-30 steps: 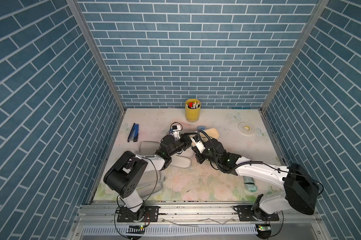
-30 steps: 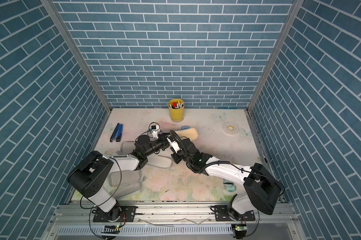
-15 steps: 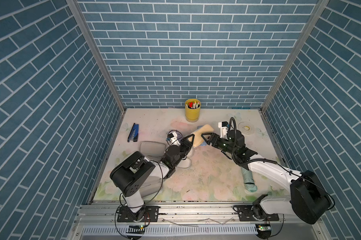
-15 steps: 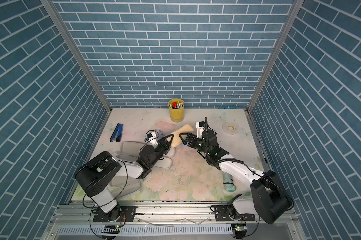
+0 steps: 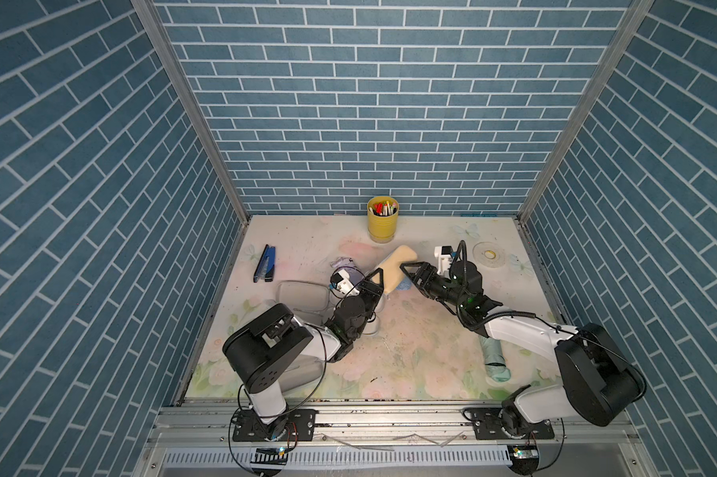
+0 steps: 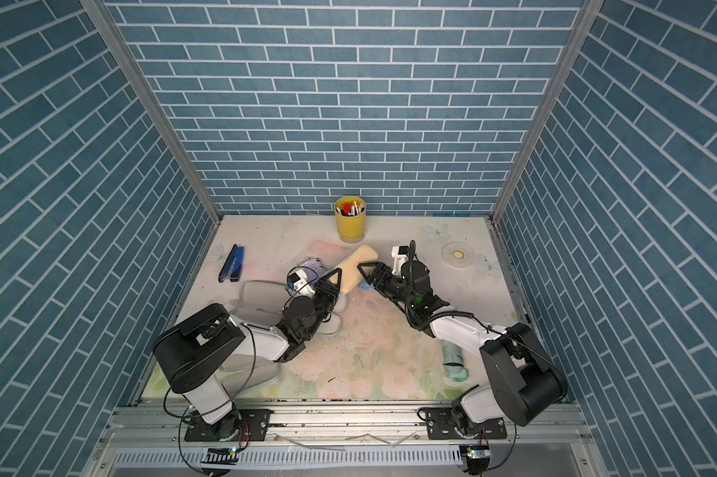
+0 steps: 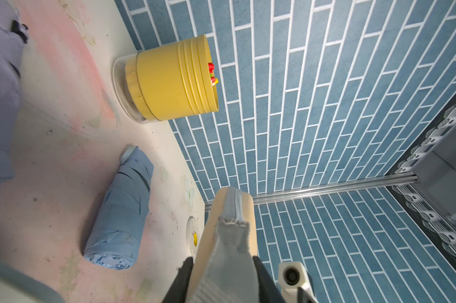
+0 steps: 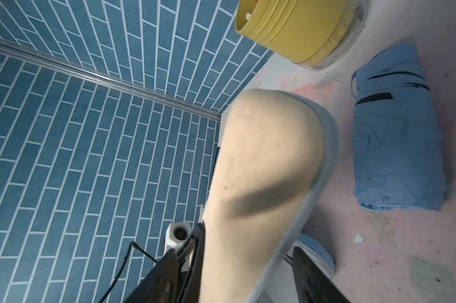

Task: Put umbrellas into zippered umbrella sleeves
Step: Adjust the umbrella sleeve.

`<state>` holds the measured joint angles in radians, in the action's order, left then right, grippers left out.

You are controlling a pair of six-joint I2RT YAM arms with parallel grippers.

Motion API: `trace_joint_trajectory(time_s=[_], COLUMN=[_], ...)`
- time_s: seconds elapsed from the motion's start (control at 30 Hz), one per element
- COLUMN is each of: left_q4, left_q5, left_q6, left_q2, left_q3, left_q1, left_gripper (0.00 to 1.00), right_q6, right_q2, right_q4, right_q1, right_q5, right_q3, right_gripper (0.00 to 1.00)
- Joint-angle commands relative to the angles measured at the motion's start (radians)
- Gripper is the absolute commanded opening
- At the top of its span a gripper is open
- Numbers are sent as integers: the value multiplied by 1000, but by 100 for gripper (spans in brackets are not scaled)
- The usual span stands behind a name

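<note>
The left gripper point(image 5: 378, 282) is clamping the near end of the tan sleeve point(image 5: 396, 264). In the left wrist view its fingers point(image 7: 182, 278) are pressing on the two flat sides, and the grey zip seam is facing that camera and looking closed. The gripper is holding the sleeve clear of the table point(image 5: 410, 351), with its free end tilting up toward the far right.

The right gripper point(image 5: 409, 276) is reaching in from the right. In the right wrist view its jaws are standing wide apart on either side of the same sleeve. I cannot tell whether they are squeezing it or only flanking it.

The light blue umbrella point(image 7: 121, 210) is lying on the table under the raised sleeve, between the two grippers and nearer than the yellow pen cup point(image 5: 382, 219), which is standing by the far wall. The lilac umbrella point(image 5: 344, 264) is lying just far-left of the left gripper.

An open sleeve point(image 5: 303, 293) is lying flat to the left of the left arm, showing its grey-white inside. The mint green umbrella point(image 5: 495, 359) is lying at the near right, with its far end going under the right arm.

The dark blue stapler point(image 5: 266, 264) is lying by the left wall, well apart from the arms. A clear tape roll point(image 5: 490, 255) is sitting at the far right.
</note>
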<state>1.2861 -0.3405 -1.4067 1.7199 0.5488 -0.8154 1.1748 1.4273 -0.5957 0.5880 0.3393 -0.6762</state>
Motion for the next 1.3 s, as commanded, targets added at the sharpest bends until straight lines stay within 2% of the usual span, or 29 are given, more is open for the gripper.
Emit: trace_joint_trajectory(time_s=[0.0, 0.2, 0.33, 0.4, 0.43, 0.5, 0.57, 0.63, 0.73, 0.8, 0.87, 0.97, 1.07, 1.27], left_q4=[119, 119, 120, 112, 94, 53, -41, -180, -577, -854, -1034, -1131, -1167, -999], left_q5=[-9, 18, 44, 113, 185, 311, 490, 655, 870, 933, 994, 1092, 1142, 1187], left_q6=[13, -12, -9, -3, 0, 4, 10, 52, 276, 465, 596, 674, 693, 599], left_q2=[-29, 3, 5, 5, 3, -12, -57, -124, -243, -297, -310, -274, -237, -211], left_q3=[33, 90, 96, 97, 103, 96, 69, 50, 117, 213, 301, 385, 427, 404], left_q1=[-11, -40, -54, -39, -23, 14, 93, 179, 280, 302, 311, 317, 318, 309], left_gripper=[12, 13, 21, 28, 33, 45, 62, 71, 79, 82, 85, 85, 85, 80], right_q6=[51, 56, 76, 60, 43, 19, -13, -82, -349, -504, -605, -626, -653, -697], right_q2=[-9, 61, 105, 100, 97, 86, 70, 54, 6, -9, -18, -18, -3, 34], right_q4=[15, -153, -297, -297, -290, -246, -190, -81, 307, 508, 639, 654, 670, 712], right_q1=[1, 1, 1, -4, -10, -33, -70, -106, -119, -119, -116, -106, -64, -11], right_q5=[3, 32, 63, 64, 79, 120, 197, 307, 416, 460, 485, 528, 555, 580], right_q3=[4, -34, -48, -49, -52, -68, -81, -104, -193, -254, -296, -317, -345, -401], right_gripper=[70, 67, 47, 37, 33, 26, 23, 22, 21, 21, 21, 21, 23, 24])
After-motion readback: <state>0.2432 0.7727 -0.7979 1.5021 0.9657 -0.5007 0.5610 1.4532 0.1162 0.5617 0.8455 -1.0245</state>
